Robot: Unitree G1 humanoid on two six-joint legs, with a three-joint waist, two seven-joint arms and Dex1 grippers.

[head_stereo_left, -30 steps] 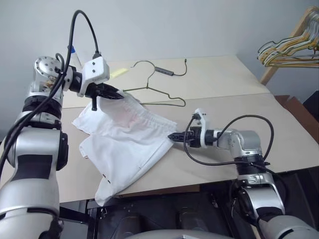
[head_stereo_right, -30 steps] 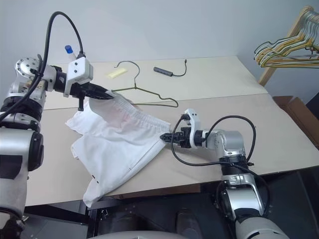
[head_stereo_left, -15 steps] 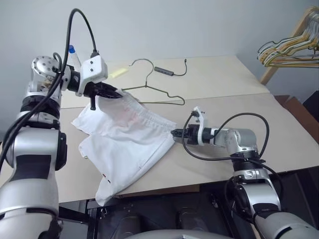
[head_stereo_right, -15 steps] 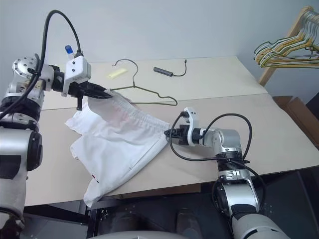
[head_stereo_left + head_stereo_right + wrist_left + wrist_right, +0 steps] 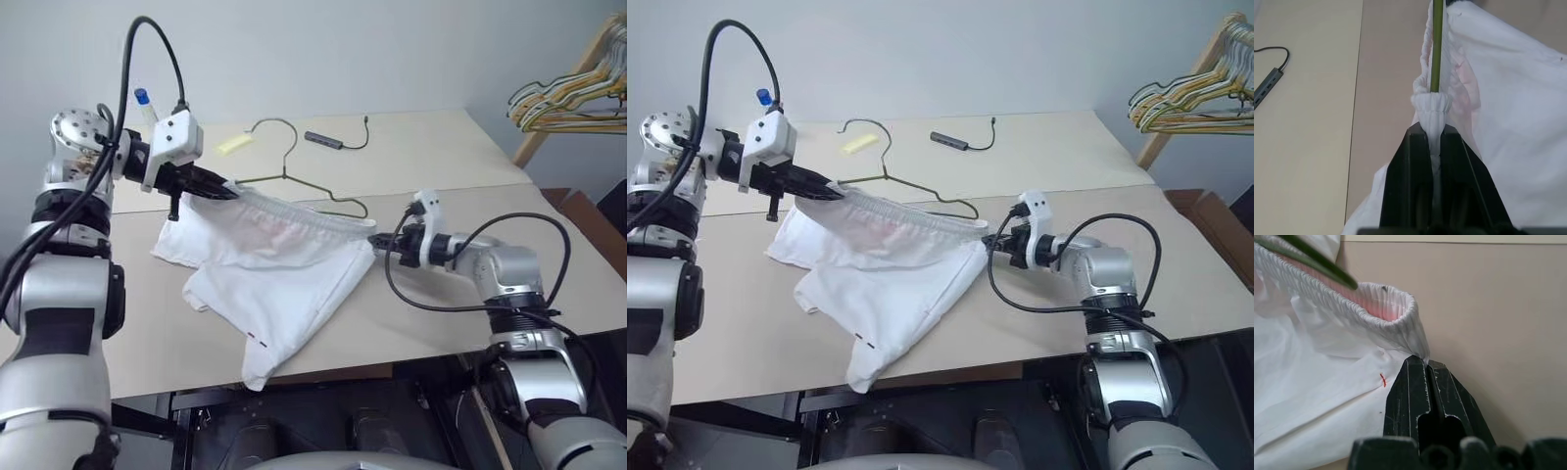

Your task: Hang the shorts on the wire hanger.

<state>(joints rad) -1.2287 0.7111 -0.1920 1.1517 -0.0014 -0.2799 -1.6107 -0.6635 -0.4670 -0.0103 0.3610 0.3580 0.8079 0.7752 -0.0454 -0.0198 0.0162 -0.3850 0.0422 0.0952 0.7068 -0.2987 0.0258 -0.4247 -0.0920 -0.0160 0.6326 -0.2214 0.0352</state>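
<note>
The shorts (image 5: 279, 259) hang stretched by their waistband between my two claws above the table (image 5: 441, 157), legs drooping onto it. My left claw (image 5: 1434, 134) is clamped on one waistband end, my right claw (image 5: 1422, 363) pinches the other. The wire hanger (image 5: 294, 176) lies just behind. No readable writing shows.

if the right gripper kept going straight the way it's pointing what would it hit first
The right gripper is shut on the end of the shorts' waistband and points toward the left gripper. Going on, it would push straight into the shorts, probably bunching the waistband it holds; the wire hanger lies close beyond.
</note>
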